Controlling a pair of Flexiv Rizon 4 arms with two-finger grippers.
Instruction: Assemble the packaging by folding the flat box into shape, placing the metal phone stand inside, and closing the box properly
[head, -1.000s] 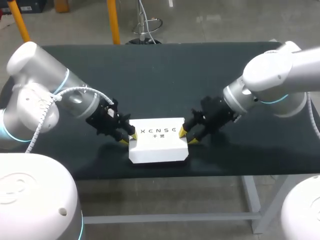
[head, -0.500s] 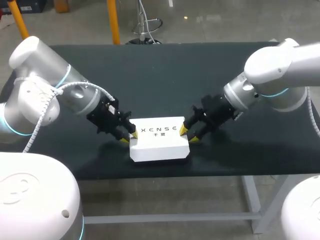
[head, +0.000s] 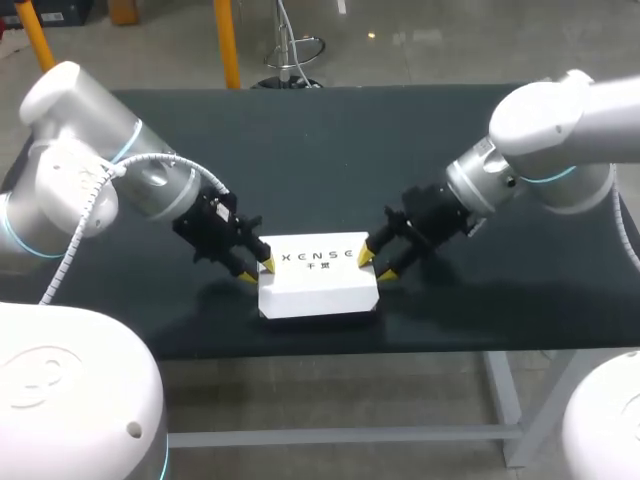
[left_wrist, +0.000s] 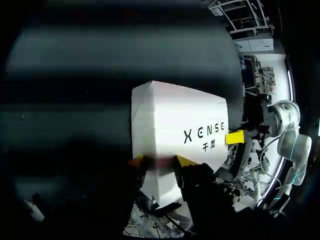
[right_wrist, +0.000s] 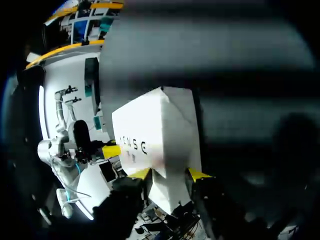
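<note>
- The closed white cardboard box (head: 318, 280) with dark print on its lid lies lengthwise between the two arms, over the near part of the dark table (head: 330, 150); whether it rests on the surface cannot be told
- The left gripper (head: 258, 271) is at the box's left end; in the left wrist view that end (left_wrist: 175, 120) sits between its yellow tips (left_wrist: 160, 160), both pressed against it
- The right gripper (head: 375, 266) grips the right end the same way, one tip on each side (right_wrist: 170, 174) of the box (right_wrist: 160, 130)
</note>
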